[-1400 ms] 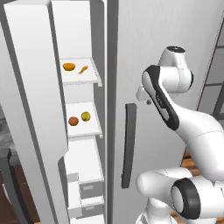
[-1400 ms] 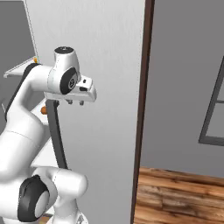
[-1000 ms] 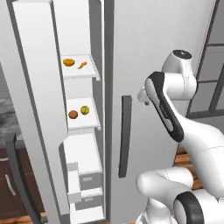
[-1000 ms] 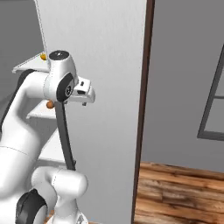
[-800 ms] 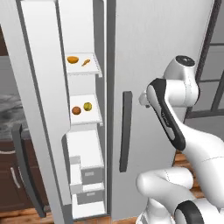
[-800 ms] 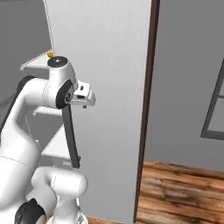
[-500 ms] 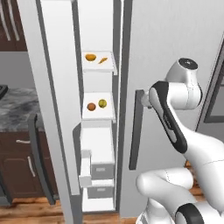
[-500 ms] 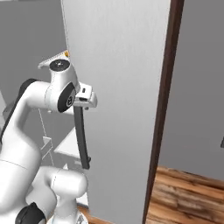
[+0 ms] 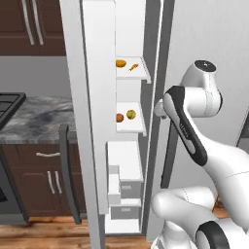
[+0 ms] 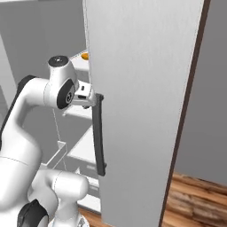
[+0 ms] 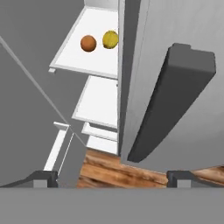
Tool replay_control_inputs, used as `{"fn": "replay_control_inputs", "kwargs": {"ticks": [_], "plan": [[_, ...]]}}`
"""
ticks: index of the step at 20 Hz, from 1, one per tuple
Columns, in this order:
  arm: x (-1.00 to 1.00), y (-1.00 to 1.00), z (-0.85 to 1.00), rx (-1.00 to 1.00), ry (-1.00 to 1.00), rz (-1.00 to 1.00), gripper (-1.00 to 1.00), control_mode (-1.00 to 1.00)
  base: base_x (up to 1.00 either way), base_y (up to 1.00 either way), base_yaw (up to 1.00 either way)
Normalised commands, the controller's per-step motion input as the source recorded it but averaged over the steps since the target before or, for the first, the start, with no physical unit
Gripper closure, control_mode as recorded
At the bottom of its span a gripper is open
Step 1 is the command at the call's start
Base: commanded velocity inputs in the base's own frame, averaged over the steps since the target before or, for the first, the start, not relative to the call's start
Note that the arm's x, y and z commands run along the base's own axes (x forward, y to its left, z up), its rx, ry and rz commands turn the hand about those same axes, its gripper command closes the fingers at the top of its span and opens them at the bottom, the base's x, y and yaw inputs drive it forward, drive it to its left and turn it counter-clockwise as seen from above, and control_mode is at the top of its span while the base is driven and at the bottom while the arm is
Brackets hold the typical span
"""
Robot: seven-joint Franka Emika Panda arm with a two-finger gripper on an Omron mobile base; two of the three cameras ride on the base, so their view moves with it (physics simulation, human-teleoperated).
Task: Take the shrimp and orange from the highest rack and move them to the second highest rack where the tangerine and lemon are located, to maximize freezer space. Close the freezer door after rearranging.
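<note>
freezer door [image 9: 92, 112] stands open, seen edge-on in the left base view, with the racks exposed behind it. the highest rack [image 9: 133, 74] carries the orange [image 9: 121, 63] and, just beside it to the right, the shrimp [image 9: 133, 65]; the two are near each other but apart. the second highest rack [image 9: 132, 127] carries the tangerine [image 9: 119, 117] and the lemon [image 9: 131, 115], side by side; in the hand view the same pair show as tangerine [image 11: 88, 43] and lemon [image 11: 110, 39] on a white shelf. below these racks sit white drawers [image 9: 121, 187].

the gripper [image 10: 88, 99] is held at the height between the two fruit racks, close against the neighbouring closed door [image 10: 142, 102] and right at the top of its dark vertical handle [image 10: 99, 137]. the hand view looks down along that handle [image 11: 168, 100] toward the wooden floor [image 11: 118, 173]. the two finger tips [image 11: 43, 177] stand far apart at the bottom corners of that view, jaws wide, nothing between them. the gripper holds none of the food items and is well apart from both racks. a dark cabinet [image 9: 44, 185] and a stone counter [image 9: 34, 116] lie to the left of the freezer.
</note>
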Motion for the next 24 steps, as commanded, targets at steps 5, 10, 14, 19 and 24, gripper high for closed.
{"fn": "replay_control_inputs", "kwargs": {"ticks": [5, 10, 14, 19, 24], "plan": [[0.0, 0.0, 0.0, 0.0, 0.0, 0.0, -1.0, 1.0, 0.38, 0.32, 0.0], [0.0, 0.0, 0.0, 0.0, 0.0, 0.0, -1.0, 1.0, 0.4, 0.02, 0.15], [0.0, 0.0, 0.0, 0.0, 0.0, 0.0, -1.0, 1.0, 0.39, 0.02, 0.12], [0.0, 0.0, 0.0, 0.0, 0.0, 0.0, -1.0, 1.0, 0.45, 0.03, 0.1], [0.0, 0.0, 0.0, 0.0, 0.0, 0.0, -1.0, 1.0, 0.42, 0.0, 0.1]]}}
